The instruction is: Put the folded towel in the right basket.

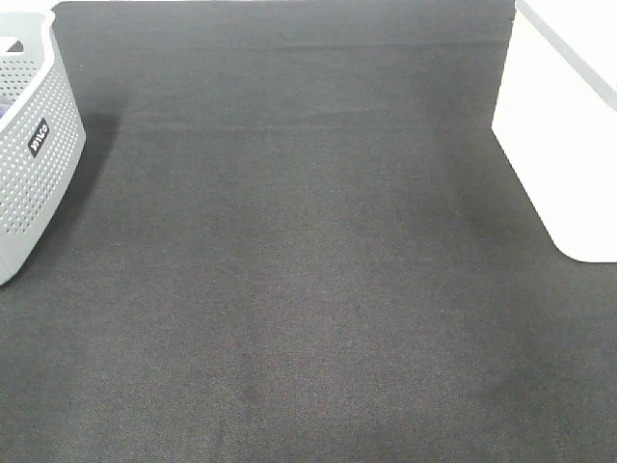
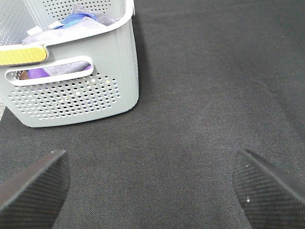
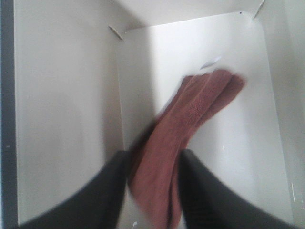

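Your right hand (image 3: 155, 171) is gripping the folded towel (image 3: 202, 102), whose long axis is running straight out from the fingers, inside the right basket (image 3: 62, 105). Your left hand (image 2: 151, 183) is hanging spread wide over the surface (image 1: 308, 289).

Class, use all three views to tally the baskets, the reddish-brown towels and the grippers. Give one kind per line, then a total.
Baskets: 2 (grey basket, white basket)
Reddish-brown towels: 1 (towel, hanging inside the white basket)
Grippers: 2 (left gripper, right gripper)
Total: 5
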Motion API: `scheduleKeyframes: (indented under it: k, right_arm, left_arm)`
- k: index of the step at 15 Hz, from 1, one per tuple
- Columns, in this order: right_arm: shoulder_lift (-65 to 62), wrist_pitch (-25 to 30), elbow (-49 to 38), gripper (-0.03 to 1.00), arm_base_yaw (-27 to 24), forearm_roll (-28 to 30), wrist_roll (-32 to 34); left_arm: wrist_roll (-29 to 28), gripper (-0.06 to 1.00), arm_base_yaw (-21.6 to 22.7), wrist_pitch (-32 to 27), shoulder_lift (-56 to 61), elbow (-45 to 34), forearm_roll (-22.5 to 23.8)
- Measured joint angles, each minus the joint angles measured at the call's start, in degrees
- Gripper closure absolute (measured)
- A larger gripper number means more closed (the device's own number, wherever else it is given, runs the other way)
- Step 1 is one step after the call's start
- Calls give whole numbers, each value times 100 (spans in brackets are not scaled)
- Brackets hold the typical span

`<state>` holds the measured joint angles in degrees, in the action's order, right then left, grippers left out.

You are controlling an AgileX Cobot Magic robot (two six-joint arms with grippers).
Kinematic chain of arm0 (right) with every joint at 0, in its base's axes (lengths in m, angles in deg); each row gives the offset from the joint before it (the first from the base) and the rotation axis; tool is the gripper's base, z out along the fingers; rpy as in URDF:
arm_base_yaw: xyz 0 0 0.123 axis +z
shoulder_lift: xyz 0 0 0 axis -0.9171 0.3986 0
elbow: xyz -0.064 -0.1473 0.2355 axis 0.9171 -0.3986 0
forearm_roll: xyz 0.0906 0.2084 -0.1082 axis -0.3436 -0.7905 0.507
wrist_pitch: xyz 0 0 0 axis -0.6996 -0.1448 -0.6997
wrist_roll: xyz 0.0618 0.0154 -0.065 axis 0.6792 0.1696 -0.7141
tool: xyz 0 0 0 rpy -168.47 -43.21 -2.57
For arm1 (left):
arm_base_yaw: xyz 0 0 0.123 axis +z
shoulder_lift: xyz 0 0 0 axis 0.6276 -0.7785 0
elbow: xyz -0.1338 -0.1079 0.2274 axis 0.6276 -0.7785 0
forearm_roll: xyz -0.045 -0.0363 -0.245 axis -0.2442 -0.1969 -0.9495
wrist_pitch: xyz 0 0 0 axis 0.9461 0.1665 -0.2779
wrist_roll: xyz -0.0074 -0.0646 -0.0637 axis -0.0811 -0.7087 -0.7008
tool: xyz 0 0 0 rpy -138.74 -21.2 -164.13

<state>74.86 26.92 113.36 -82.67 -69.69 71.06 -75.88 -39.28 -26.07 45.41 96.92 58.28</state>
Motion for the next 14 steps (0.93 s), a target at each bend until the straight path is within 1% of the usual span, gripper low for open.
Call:
scheduleKeyframes:
  k: [1,2,3,4,6,11,14]
  right_arm:
    - [0,0,0,44,0,0,0]
    - [-23,0,0,32,0,0,0]
    - [-69,0,0,24,0,0,6]
    - [-155,0,0,21,23,0,34]
    - [-556,0,0,19,264,69,52]
    - [-1157,0,0,19,1083,155,57]
    - [-1490,0,-57,19,1495,401,138]
  left_arm:
    - [0,6,0,0,0,0,0]
    - [0,6,0,0,0,0,0]
    - [0,6,0,0,0,0,0]
    - [0,6,0,0,0,0,0]
    - [0,6,0,0,0,0,0]
    - [0,6,0,0,0,0,0]
    - [0,6,0,0,0,0,0]
